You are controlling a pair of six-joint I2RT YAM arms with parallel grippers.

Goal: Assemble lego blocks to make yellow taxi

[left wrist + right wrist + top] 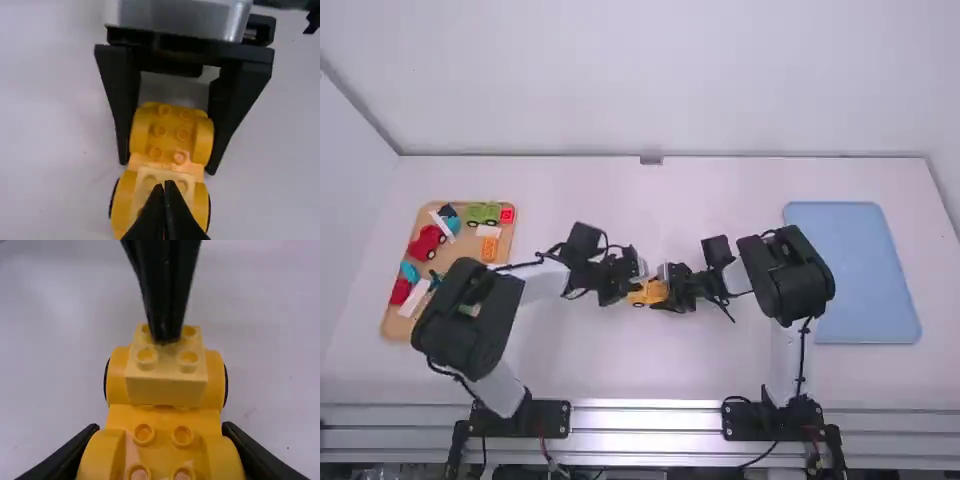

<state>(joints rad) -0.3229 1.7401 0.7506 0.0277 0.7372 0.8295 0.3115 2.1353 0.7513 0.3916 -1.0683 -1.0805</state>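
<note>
one pale block (166, 385) under left tool (636, 282), right-wrist view

Car: in the high view, its ends are hidden by the left gripper (634, 284) and right gripper (667, 290), and the car's (648, 293) studs are too small to tell; in both wrist views the bottom edge cuts it off.
Top block (166, 390): some studs covered by the left gripper's tips; contact unclear.
Wheels (226, 385): mostly hidden behind yellow sides.
Right gripper: its body is cut off by the left wrist view's top edge.
Wood tray (397, 328): lower right covered by the left arm (470, 320); smallest pieces unreadable.
Blue tray (865, 270): left side partly behind the right arm (788, 275).
Dark shape (312, 20): upper right, left wrist view, blurred, cut off.
</note>
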